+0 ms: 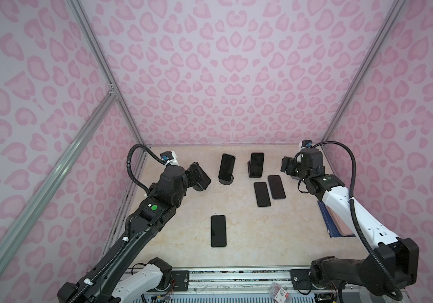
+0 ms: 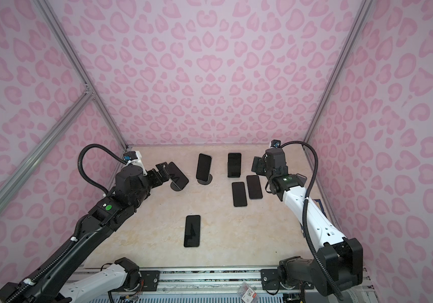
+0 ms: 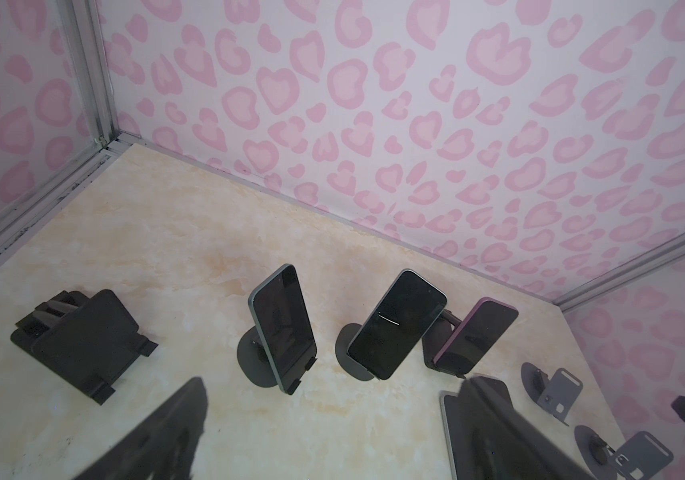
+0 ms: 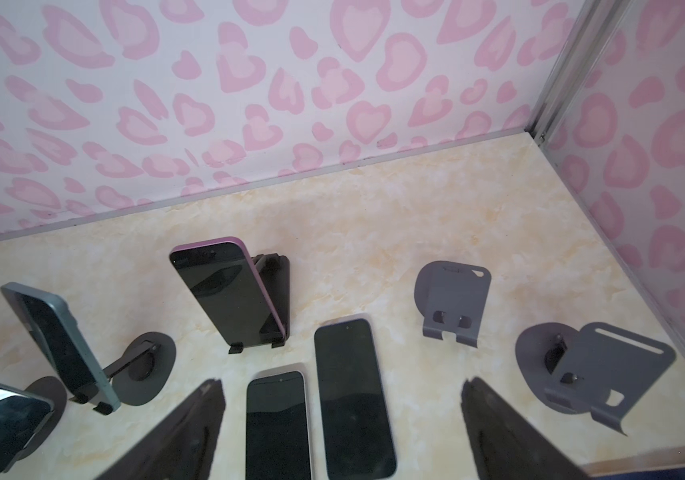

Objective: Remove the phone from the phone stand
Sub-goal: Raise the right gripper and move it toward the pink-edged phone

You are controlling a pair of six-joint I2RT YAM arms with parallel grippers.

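Three dark phones lean on stands at the back of the table. The left phone (image 2: 178, 178) (image 3: 284, 328) is on a round-based stand (image 3: 249, 361). The middle phone (image 1: 227, 166) (image 3: 396, 324) and a purple-edged phone (image 1: 256, 164) (image 4: 228, 299) stand to its right. My left gripper (image 2: 162, 169) (image 3: 332, 436) is open high above the table, with nothing between its fingers. My right gripper (image 1: 287, 168) (image 4: 345, 432) is open above two flat phones (image 4: 278, 424) (image 4: 353, 395) and holds nothing.
A third flat phone (image 1: 218, 230) lies nearer the front. An empty black stand (image 3: 83, 340) sits at the far left, and two empty grey stands (image 4: 453, 303) (image 4: 598, 374) at the far right. A blue mat (image 1: 333, 223) lies along the right wall.
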